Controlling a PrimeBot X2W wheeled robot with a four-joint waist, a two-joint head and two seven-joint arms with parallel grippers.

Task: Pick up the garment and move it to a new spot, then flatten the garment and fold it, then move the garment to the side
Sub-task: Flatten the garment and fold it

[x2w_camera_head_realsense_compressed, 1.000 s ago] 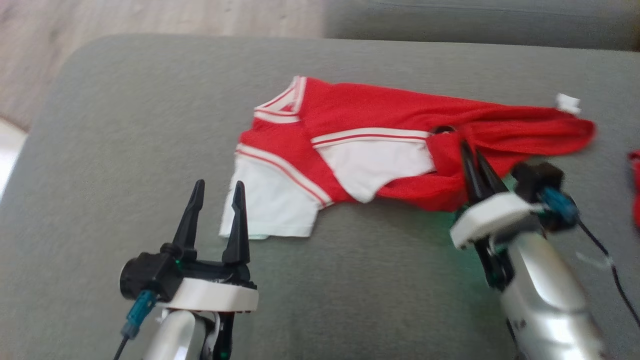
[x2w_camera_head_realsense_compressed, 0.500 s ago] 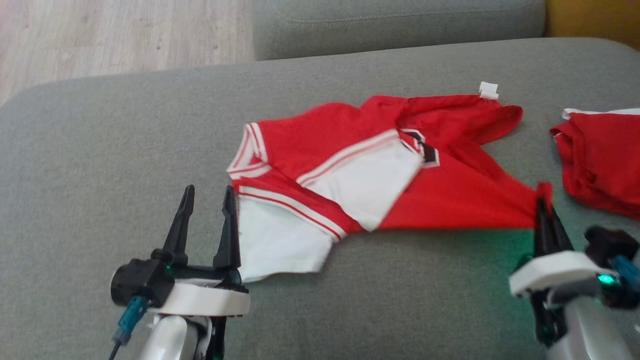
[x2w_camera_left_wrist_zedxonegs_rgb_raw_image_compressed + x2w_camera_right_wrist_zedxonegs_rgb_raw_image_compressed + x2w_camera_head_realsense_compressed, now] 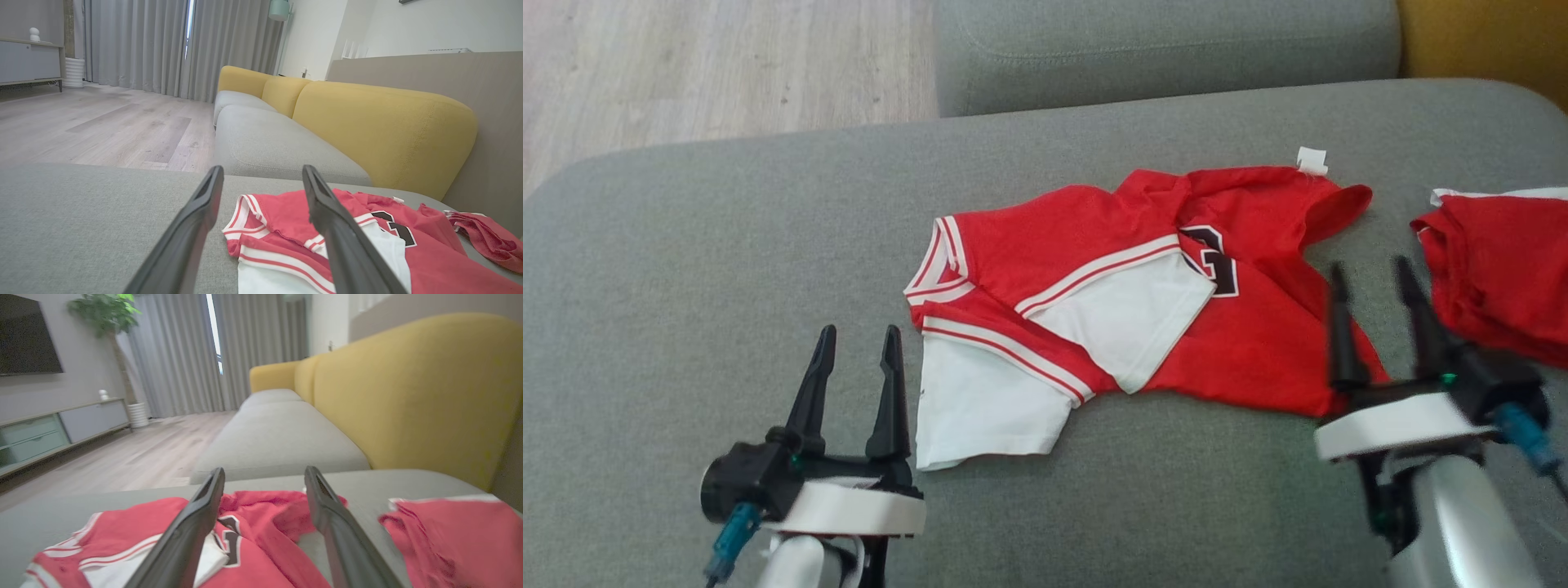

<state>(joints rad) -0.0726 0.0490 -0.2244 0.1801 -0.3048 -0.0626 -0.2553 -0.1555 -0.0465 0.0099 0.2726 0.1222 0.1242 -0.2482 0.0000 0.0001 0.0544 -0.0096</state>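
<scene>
Right gripper (image 3: 1370, 268) stands spread open on my screen, gripping nothing, its fingers above the near right corner of the jersey (image 3: 1094, 237). Left gripper (image 3: 859, 331) is open and empty too, just beside the white sleeve (image 3: 980, 400). I see the jersey lying rumpled mid-seat (image 3: 686, 261), its long axis running left to right: sleeve end toward the left edge, tagged end toward the right. Another red cloth (image 3: 1503, 261) lies apart at the right edge.
</scene>
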